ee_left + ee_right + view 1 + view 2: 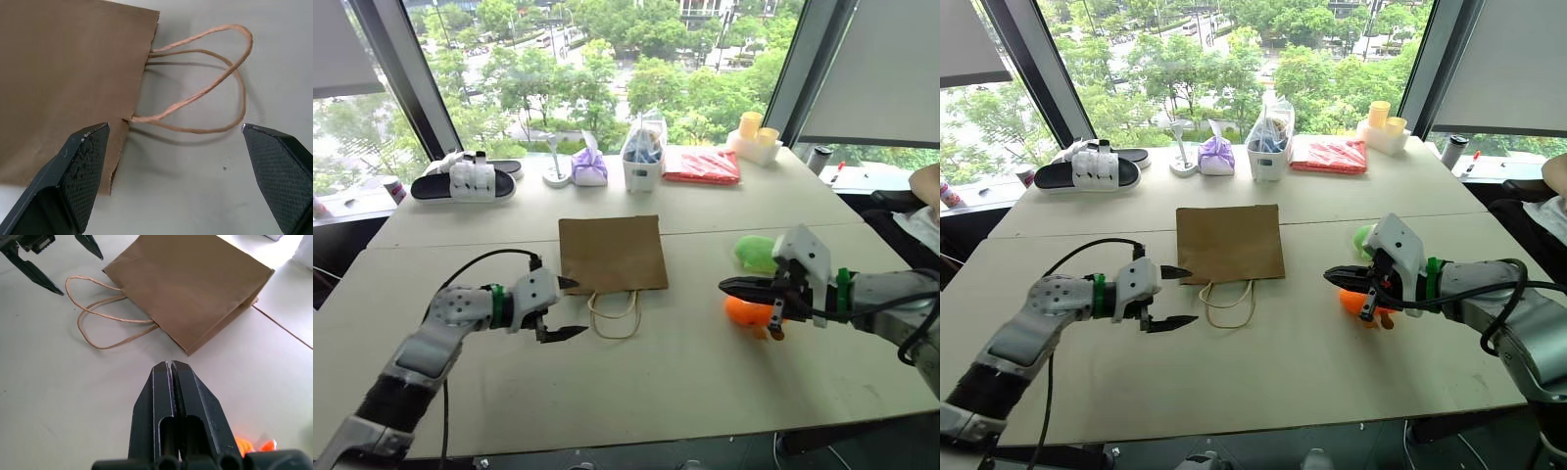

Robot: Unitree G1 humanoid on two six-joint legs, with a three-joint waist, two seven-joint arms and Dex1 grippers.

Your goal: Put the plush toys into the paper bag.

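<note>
the left arm reaches forward from the lower left, its grey and white forearm with a green ring at the wrist bent inward toward the middle. the left hand [566,308] points to the right and a little downward, and its two black pointed fingers [80,166] stand wide apart, one above the other in the head views, with nothing between them. the right arm comes in from the right side, also with a green ring at the wrist and a white block on top. the right hand [725,286] points to the left and slightly down; its two black fingers [171,396] are pressed together and hold nothing.
</note>
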